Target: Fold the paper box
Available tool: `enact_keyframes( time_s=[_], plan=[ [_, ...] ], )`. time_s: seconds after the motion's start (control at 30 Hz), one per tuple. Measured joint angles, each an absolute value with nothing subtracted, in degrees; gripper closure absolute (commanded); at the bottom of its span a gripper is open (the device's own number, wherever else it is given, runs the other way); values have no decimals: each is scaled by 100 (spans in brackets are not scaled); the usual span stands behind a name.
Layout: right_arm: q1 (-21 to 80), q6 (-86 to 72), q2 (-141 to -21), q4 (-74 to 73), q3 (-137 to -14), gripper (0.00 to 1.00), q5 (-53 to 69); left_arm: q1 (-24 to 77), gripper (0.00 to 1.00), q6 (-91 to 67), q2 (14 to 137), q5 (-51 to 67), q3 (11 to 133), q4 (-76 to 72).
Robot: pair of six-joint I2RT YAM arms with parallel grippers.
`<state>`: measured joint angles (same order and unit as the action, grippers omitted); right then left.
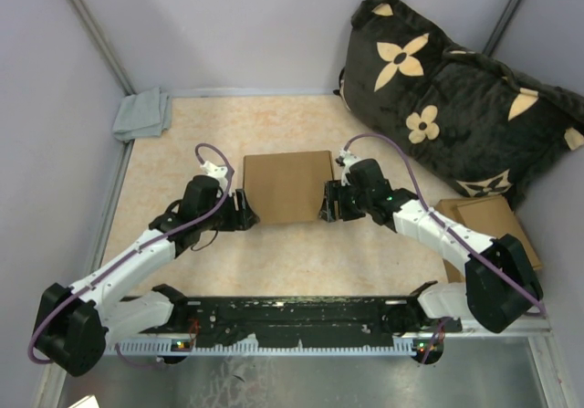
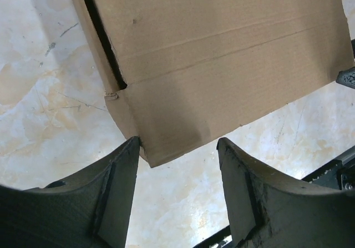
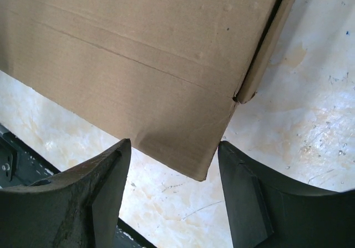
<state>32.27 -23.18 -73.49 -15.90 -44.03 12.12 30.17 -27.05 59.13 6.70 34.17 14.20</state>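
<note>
Left end effector (image 2: 178, 148) and right end effector (image 3: 173, 148) released beside plain brown cardboard box (image 1: 287, 186); I'd pinch both corners evenly.

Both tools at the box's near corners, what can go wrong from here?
1. The left tool and right tool are open at only the corner tips of the paper box; closing there may crumple them or slip off.
2. Uneven pushes from the two sides could skew or buckle the box.
</note>
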Motion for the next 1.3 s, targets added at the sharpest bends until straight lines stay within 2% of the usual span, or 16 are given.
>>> enact_keyframes(
  time_s=[1.3],
  plan=[
    [3221,-2311,-7293,-2080,-4727,34,1151,2947,41,-2904,5791,1004,3588,1697]
  ],
)
